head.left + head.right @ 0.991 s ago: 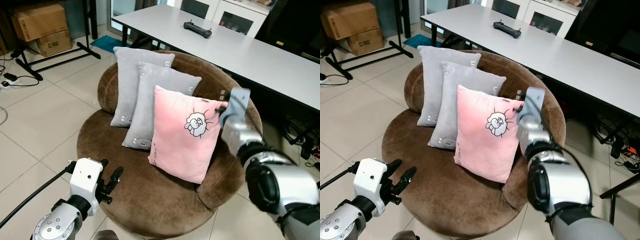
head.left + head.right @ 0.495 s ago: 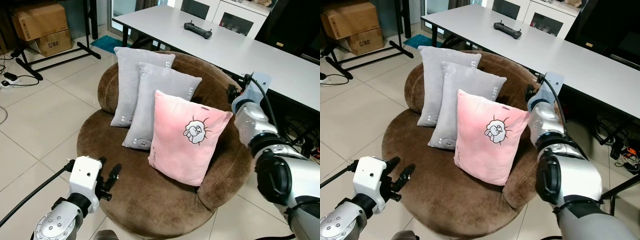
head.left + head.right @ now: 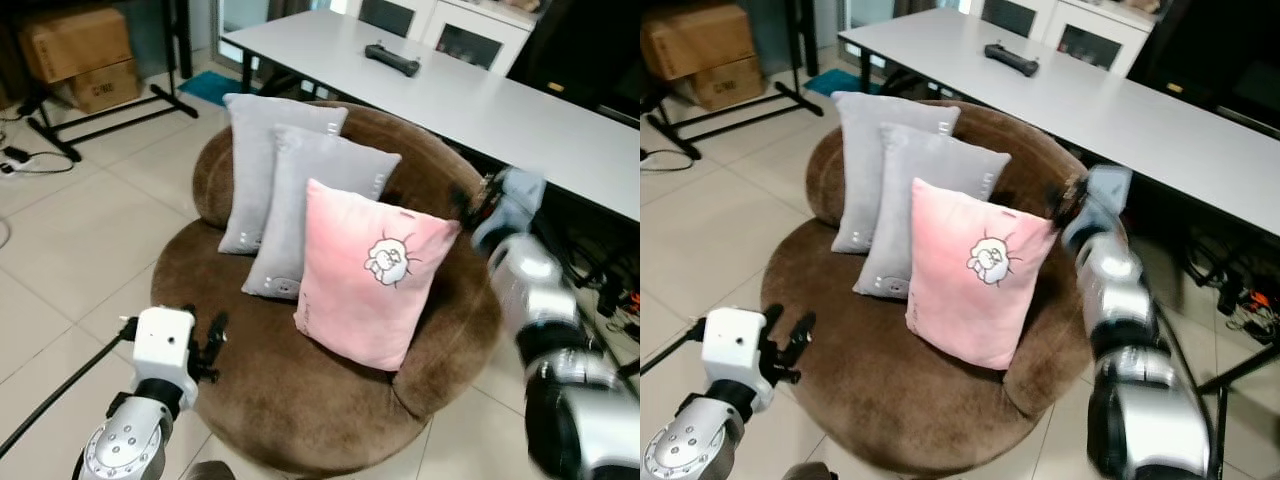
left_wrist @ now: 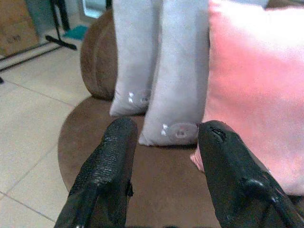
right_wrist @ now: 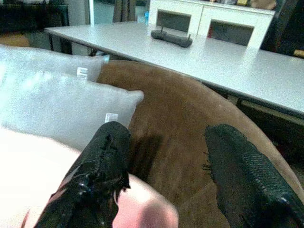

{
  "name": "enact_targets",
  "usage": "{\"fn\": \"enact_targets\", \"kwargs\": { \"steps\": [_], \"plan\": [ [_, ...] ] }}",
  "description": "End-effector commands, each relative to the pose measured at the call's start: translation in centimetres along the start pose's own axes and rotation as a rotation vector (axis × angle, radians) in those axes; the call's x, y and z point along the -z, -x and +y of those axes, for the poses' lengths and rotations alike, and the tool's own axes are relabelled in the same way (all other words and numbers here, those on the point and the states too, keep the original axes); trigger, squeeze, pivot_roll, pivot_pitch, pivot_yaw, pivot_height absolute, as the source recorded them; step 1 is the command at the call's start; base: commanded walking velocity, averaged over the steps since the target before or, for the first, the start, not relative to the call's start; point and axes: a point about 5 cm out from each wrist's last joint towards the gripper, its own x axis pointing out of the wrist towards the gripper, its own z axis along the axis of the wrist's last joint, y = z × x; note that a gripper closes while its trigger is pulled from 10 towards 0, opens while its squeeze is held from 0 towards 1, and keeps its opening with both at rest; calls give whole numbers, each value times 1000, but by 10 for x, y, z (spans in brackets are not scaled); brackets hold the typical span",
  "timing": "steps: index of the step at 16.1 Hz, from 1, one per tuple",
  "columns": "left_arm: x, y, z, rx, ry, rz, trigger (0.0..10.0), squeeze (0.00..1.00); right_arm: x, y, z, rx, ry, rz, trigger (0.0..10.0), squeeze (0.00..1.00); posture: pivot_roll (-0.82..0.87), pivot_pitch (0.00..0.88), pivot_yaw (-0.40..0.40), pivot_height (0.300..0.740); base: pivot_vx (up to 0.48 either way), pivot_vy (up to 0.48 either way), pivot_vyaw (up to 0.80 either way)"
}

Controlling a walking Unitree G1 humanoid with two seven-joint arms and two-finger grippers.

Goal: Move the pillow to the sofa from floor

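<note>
A pink pillow (image 3: 370, 285) with a small cartoon print stands upright on the round brown sofa (image 3: 300, 400), leaning back in front of two grey pillows (image 3: 310, 200). My right gripper (image 3: 478, 205) hovers at the sofa's right rim, just behind the pink pillow's upper right corner and apart from it. In the right wrist view its fingers (image 5: 107, 156) stand open with the pink pillow's corner and the brown backrest between them. My left gripper (image 3: 205, 345) is low at the sofa's front left edge, open, pointing at the pillows (image 4: 185, 85).
A long white table (image 3: 500, 100) with a black controller (image 3: 392, 60) runs behind the sofa. Cardboard boxes (image 3: 80, 45) and a black stand's legs (image 3: 110, 120) are at the far left. Cables (image 3: 610, 290) lie on the tiled floor at the right.
My right gripper has come off the pink pillow's upper right corner and risen a little. The pillow stays leaning on the sofa. The left gripper has barely shifted.
</note>
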Motion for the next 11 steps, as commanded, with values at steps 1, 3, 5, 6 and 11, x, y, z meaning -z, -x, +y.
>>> {"fn": "enact_targets", "kwargs": {
  "steps": [1, 3, 5, 6, 11],
  "plan": [
    [-2, 5, 3, -42, -33, -18, 10000, 0, -6, 10, 9, -29, 4, -24, 10000, 0, 190, 0, -193, 740, 0, 0, 0],
    [-9, 13, 5, -79, -91, -55, 10000, 0, 11, 45, 20, -34, 7, 19, 10000, 0, 191, 0, -194, 740, 0, 0, 0],
    [-11, 16, 5, -126, -91, -86, 10000, 0, 27, 71, 30, -7, -4, 88, 10000, 0, 185, 0, -188, 740, 0, 0, 0],
    [-10, 13, 4, -132, -87, -87, 10000, 0, 30, 74, 31, 11, 3, 101, 10000, 0, 190, 0, -184, 740, 0, 0, 0],
    [-15, -11, 0, -71, -102, -125, 10000, 0, 41, 89, 35, 111, 103, 218, 10000, 0, 153, 0, -82, 740, 0, 0, -735]
  ]
}}
